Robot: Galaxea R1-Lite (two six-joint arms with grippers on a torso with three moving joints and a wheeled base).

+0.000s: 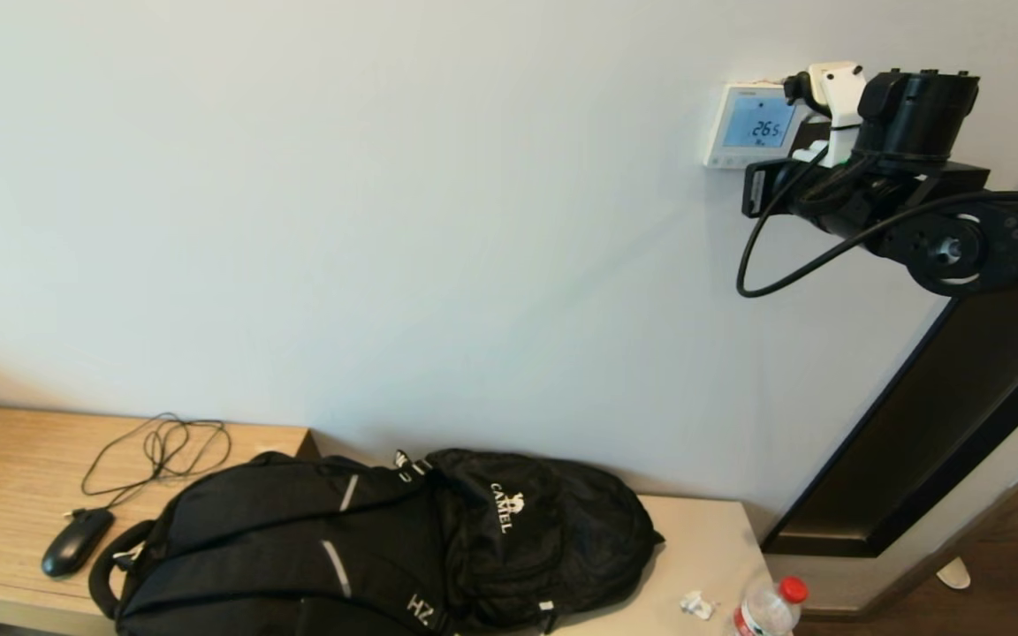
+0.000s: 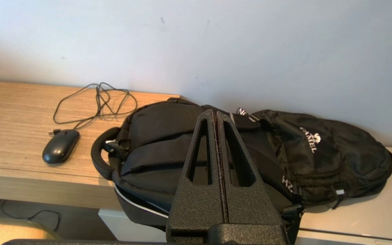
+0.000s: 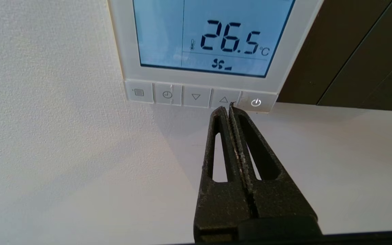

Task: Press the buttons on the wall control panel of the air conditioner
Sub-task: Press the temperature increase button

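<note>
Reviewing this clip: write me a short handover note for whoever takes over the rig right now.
Right pincer: shut, raised to the wall, tips at the lower edge of the up-arrow button, by the power button. Contact cannot be confirmed.
Left pincer: shut, empty, parked above the black backpack.
Wall control panel: lit, screen reads 26.5 °C; five buttons in a row under the screen.
Done: right arm brought to the button strip.
Left: confirm the press, then the other buttons.

You faced a plain white wall above a wooden bench; a dark panelled door frame stood to its right.
</note>
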